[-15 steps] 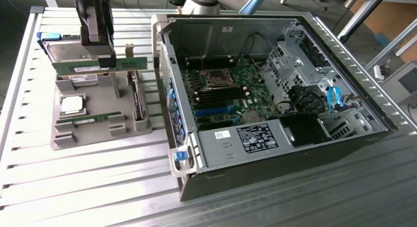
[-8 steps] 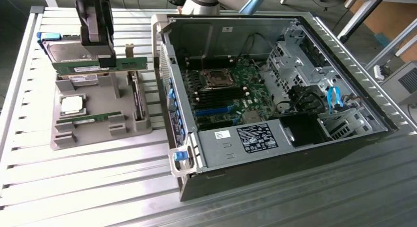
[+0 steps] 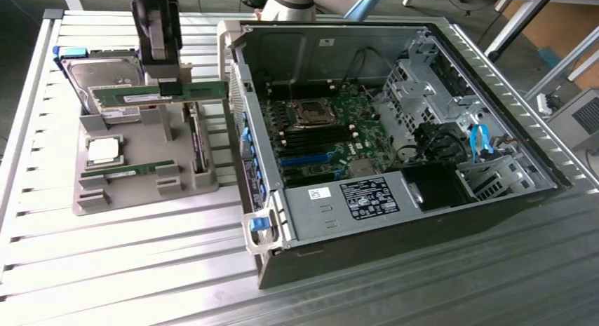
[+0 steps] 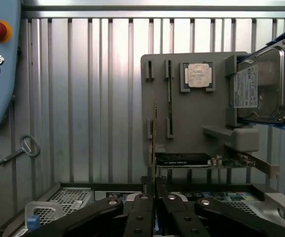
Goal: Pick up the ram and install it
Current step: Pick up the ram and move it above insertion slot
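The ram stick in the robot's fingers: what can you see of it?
The ram is a long, narrow green circuit board with dark chips and a pale label on its face. It is level, on its long edge, pinched near its middle by the dark fingers, apparently lifted clear of the gray tray, beside the open computer case.

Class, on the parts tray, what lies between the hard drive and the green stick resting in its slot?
The square processor chip sits there in its holder, as the exterior view shows.
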`<control>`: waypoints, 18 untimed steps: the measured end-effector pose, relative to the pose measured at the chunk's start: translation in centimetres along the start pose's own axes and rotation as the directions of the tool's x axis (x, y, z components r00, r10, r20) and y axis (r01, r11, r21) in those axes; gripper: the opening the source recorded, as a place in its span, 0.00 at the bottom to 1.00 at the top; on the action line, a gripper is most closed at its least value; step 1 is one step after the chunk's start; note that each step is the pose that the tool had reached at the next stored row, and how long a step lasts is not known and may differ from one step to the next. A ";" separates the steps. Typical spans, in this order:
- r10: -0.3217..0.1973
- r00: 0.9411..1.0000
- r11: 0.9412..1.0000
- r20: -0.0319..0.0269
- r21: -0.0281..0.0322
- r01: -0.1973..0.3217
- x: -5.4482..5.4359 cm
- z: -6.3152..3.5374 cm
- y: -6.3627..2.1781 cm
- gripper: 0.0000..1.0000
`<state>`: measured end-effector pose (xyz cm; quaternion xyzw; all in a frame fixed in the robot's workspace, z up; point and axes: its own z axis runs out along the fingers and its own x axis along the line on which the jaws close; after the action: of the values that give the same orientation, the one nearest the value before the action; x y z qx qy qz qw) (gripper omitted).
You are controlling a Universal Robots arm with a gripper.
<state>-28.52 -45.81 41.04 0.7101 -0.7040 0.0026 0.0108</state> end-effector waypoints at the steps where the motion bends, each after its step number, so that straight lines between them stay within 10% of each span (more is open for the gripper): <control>1: 0.000 1.000 1.000 0.000 0.000 0.000 0.0 0.00 -0.16 0.13; 18: 0.000 1.000 1.000 0.000 0.000 0.000 0.0 -0.03 -3.01 0.13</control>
<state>-25.52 -45.81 41.04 0.7101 -0.7040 0.0028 0.0110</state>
